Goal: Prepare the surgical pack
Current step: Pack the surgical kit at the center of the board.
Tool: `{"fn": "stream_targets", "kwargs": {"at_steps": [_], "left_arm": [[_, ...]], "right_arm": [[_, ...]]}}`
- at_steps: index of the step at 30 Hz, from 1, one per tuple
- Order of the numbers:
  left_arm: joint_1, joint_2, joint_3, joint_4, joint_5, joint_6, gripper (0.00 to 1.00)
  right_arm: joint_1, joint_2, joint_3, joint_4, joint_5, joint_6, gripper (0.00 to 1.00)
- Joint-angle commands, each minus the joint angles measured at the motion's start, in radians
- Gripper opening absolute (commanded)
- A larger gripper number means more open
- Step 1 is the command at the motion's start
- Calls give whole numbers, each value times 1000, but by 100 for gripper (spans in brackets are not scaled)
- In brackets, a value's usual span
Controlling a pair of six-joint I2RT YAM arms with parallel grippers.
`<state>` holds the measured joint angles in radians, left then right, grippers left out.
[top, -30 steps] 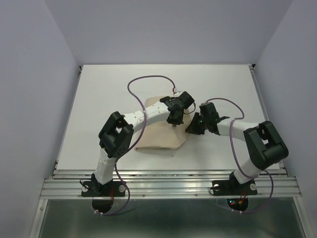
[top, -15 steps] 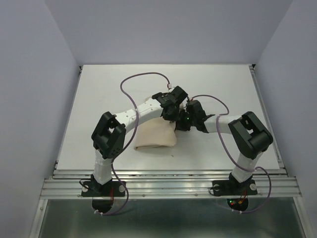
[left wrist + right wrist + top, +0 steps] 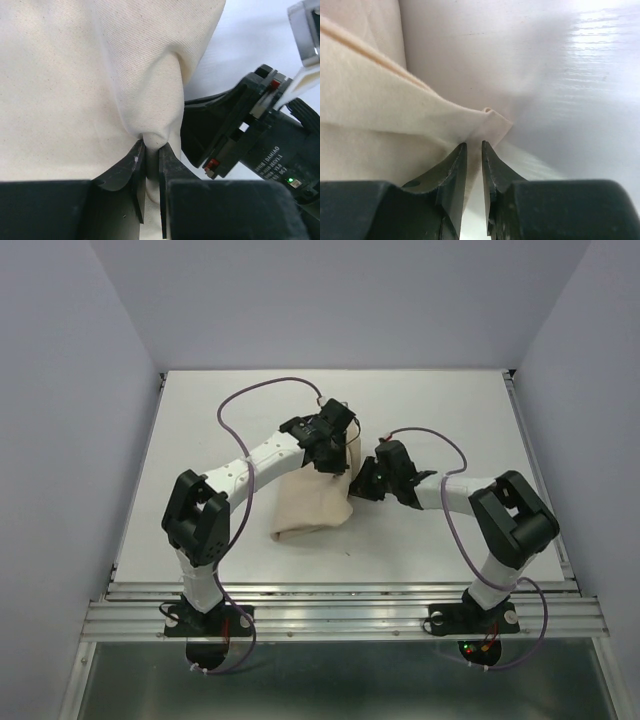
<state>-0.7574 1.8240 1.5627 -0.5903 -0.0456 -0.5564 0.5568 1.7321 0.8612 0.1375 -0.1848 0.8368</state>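
White worktop (image 3: 450, 410), pale walls (image 3: 50, 440). Only wrist views show my left end effector (image 3: 151, 150) pinching the beige cloth and right end effector (image 3: 474, 150) slightly open over its edge.

Finish notes: mostly matt cloth, black plastic, glossy white top.

Cloth (image 3: 75, 75): beige woven fabric, fine diagonal weave visible, matt, soft creases, stitched hem at the edge. Left gripper (image 3: 151, 150) and right gripper (image 3: 472, 150): black moulded plastic, smooth, dull sheen, light scuffs on the fingers (image 3: 131, 167). Table (image 3: 545, 75): white, smooth, semi-gloss, strong glare streaks. Rail (image 3: 340, 605) at near edge: bare ribbed metal, satin. Cable (image 3: 270, 390): purple, smooth jacket.
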Motion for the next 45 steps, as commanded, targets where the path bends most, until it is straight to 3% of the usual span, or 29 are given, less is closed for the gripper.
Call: {"fn": "stream_targets", "kwargs": {"at_steps": [1, 12, 18, 23, 33, 39, 45], "left_arm": [[6, -107, -12, 106, 41, 10, 0], [4, -89, -67, 135, 98, 1, 0], [6, -98, -84, 139, 99, 0, 0], [6, -104, -90, 141, 104, 0, 0], [6, -121, -110, 153, 113, -2, 0], [6, -118, -122, 158, 112, -10, 0], [6, -95, -96, 155, 110, -19, 0]], "right_arm": [[-9, -100, -22, -30, 68, -21, 24], [-18, -256, 48, -133, 174, -62, 25], [-18, -191, 154, -134, 180, -88, 24], [-29, -99, 249, -196, 286, -82, 24], [-127, 46, 380, -211, 269, -79, 24], [-156, -5, 369, -246, 211, -104, 24], [-132, -186, 158, -239, 137, -88, 24]]}}
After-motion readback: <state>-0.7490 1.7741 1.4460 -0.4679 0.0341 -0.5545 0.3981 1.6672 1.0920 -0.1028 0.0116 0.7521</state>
